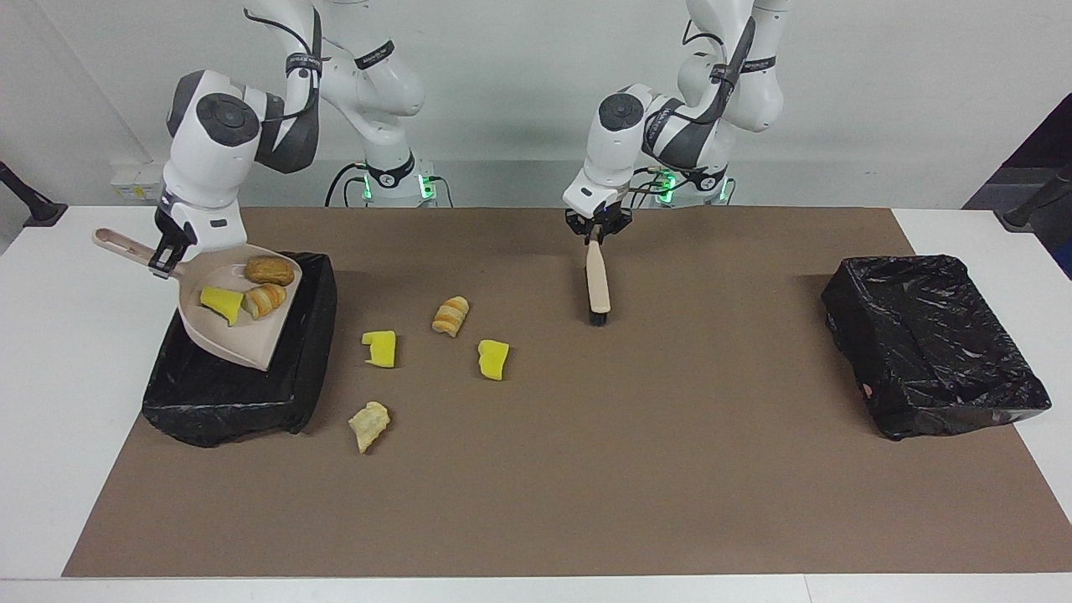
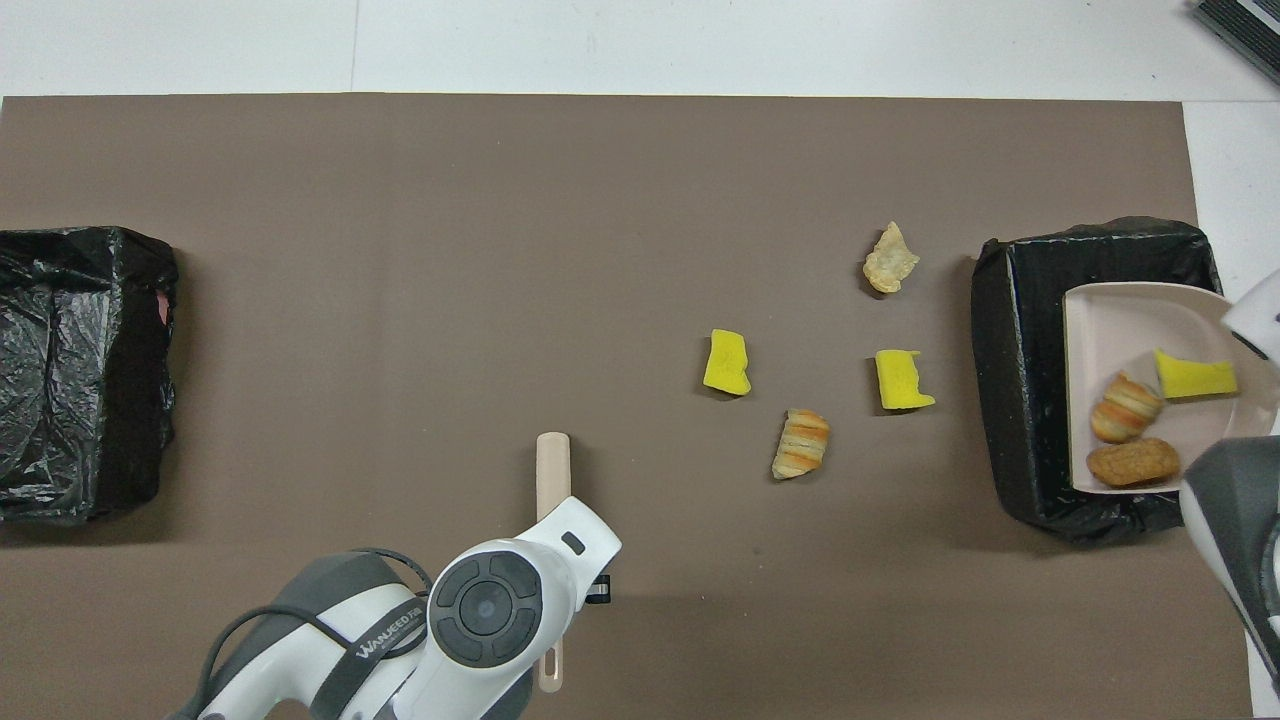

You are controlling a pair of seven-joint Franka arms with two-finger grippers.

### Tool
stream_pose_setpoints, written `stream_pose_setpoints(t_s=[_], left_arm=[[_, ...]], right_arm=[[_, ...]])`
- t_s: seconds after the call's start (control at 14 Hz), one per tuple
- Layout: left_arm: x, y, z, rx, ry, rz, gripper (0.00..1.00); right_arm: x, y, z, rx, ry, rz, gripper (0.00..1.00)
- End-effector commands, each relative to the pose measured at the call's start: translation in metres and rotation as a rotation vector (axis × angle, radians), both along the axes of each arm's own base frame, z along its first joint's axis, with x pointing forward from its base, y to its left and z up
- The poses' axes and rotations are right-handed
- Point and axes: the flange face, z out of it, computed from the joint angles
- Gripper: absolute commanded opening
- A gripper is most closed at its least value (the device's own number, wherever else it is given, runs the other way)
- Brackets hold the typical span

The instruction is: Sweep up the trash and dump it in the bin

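Note:
My right gripper (image 1: 164, 258) is shut on the handle of the beige dustpan (image 1: 236, 333), which hangs tilted over the black-lined bin (image 1: 209, 402) at the right arm's end of the table. In the pan lie three pieces of trash: a brown lump (image 1: 270, 270), a yellow wedge (image 1: 219, 301) and a striped roll (image 1: 264, 299). On the mat lie two yellow wedges (image 1: 378, 348) (image 1: 492, 358), a striped roll (image 1: 450, 316) and a tan scrap (image 1: 368, 425). My left gripper (image 1: 596, 235) is shut on the beige brush (image 1: 597, 285), its bristles down at the mat.
A second black-lined bin (image 1: 930, 343) stands at the left arm's end of the table. A brown mat (image 1: 586, 469) covers the middle of the white table. The loose scraps (image 2: 801, 443) lie beside the bin (image 2: 1030, 380) that is under the dustpan (image 2: 1130, 320).

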Motion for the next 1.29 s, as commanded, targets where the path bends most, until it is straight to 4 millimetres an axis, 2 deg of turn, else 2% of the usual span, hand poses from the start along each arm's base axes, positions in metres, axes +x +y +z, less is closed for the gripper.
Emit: stream_pose_setpoints(t_s=[0.0,0.07,0.14,0.43,0.5,0.57,0.79,0.86,1.0,1.22], left_arm=[[-0.005,0.004,-0.003,-0.012,-0.015,0.008,0.13],[-0.005,0.004,-0.003,-0.009,-0.012,0.006,0.61],[-0.006,0.004,-0.003,-0.004,-0.006,0.002,1.0],[-0.001,0.008,-0.002,0.003,0.0,0.034,1.0],[0.006,0.01,-0.001,0.0,-0.003,0.042,1.0],[0.022,0.02,0.002,-0.007,-0.01,0.076,1.0],[0.069,0.055,0.018,-0.027,-0.044,0.169,1.0],[0.084,0.073,0.022,-0.033,-0.054,0.182,1.0],[0.106,0.108,0.022,-0.038,-0.061,0.176,1.0],[0.131,0.16,0.015,-0.038,-0.059,0.147,1.0]], right_arm=[[0.001,0.02,-0.002,-0.134,0.005,0.019,0.0],[0.002,0.02,0.002,-0.157,0.012,0.018,0.0],[0.006,0.03,0.007,-0.201,0.011,0.055,0.0],[0.007,0.033,0.019,-0.334,0.046,0.091,0.0],[0.009,0.045,0.025,-0.355,0.054,0.105,0.0],[0.01,0.055,0.026,-0.369,0.066,0.112,0.0],[0.008,0.062,0.029,-0.393,0.078,0.113,0.0],[0.007,0.065,0.03,-0.397,0.087,0.121,0.0],[0.005,0.102,0.036,-0.46,0.106,0.163,0.0],[0.009,0.098,0.032,-0.479,0.111,0.176,0.0]])
